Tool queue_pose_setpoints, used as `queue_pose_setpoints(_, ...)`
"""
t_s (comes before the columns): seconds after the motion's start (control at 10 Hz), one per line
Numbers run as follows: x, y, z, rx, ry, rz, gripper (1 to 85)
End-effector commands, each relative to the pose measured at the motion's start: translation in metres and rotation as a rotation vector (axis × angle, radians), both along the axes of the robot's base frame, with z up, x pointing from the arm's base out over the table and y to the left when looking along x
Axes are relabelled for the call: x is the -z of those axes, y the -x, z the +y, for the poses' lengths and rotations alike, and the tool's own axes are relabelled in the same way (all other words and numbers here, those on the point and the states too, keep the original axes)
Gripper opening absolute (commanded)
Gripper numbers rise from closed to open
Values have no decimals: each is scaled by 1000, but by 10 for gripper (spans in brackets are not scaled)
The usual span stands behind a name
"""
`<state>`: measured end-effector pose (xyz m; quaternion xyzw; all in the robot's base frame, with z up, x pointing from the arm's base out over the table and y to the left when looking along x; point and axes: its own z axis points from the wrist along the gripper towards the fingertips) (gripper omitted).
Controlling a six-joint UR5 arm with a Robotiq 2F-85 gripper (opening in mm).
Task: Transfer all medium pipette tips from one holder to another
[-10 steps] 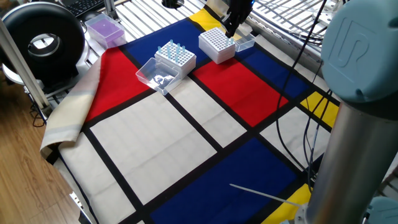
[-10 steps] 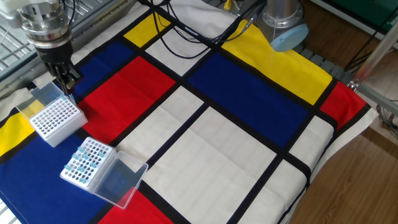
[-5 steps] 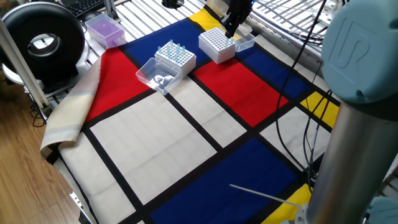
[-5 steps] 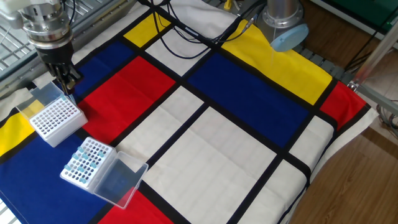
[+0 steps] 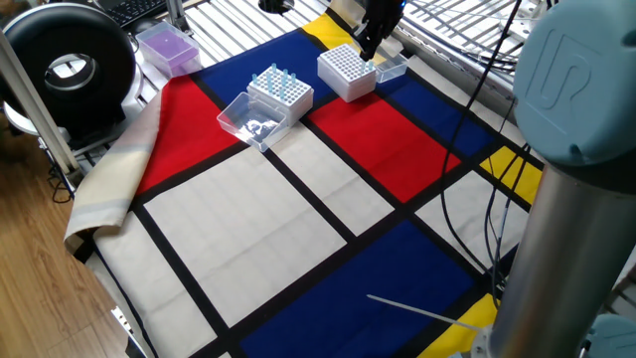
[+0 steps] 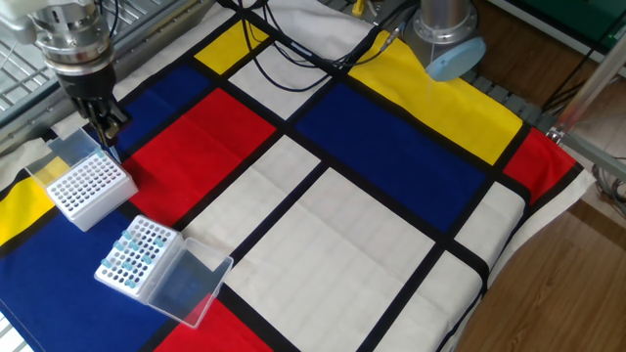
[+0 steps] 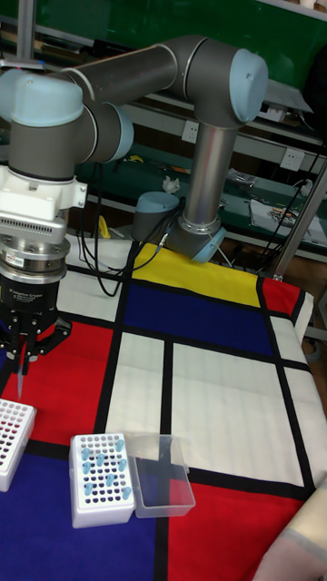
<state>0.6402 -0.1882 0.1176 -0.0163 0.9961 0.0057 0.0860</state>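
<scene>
Pale-blue translucent cones, the medium pipette tips point(image 7: 98, 465), stand scattered in the holes of a white perforated plastic rack point(image 6: 137, 252) whose clear hinged lid point(image 6: 191, 284) lies open beside it on the blue part of the colour-block tablecloth point(image 6: 342, 225). In the one fixed view the same tips point(image 5: 277, 79) poke up above the rack top. A second white perforated holder point(image 6: 86, 184) sits just beside the first, nearer the yellow corner, with its own clear lid point(image 5: 390, 68) folded out behind it; no blue shows in its holes.

The black two-finger gripper point(image 7: 22, 356) hangs over the far edge of that second holder, fingers pointing down and drawn close together on one slender pale tip point(image 7: 20, 379) (it hangs point down just above the holder's top). In the other fixed view the gripper point(image 6: 106, 132) is at the holder's corner; the tip is thin but can be made out there.
</scene>
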Motion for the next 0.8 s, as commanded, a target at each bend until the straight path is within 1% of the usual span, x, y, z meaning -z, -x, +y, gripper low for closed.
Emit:
queue_pose_setpoints(0.0, -6, -3, 5, 9, -8, 1, 13)
queue_pose_setpoints(0.2, -7, -5, 6, 7, -10, 2, 13)
queue_pose_setpoints(0.7, -2, -12, 5, -4, -9, -4, 13)
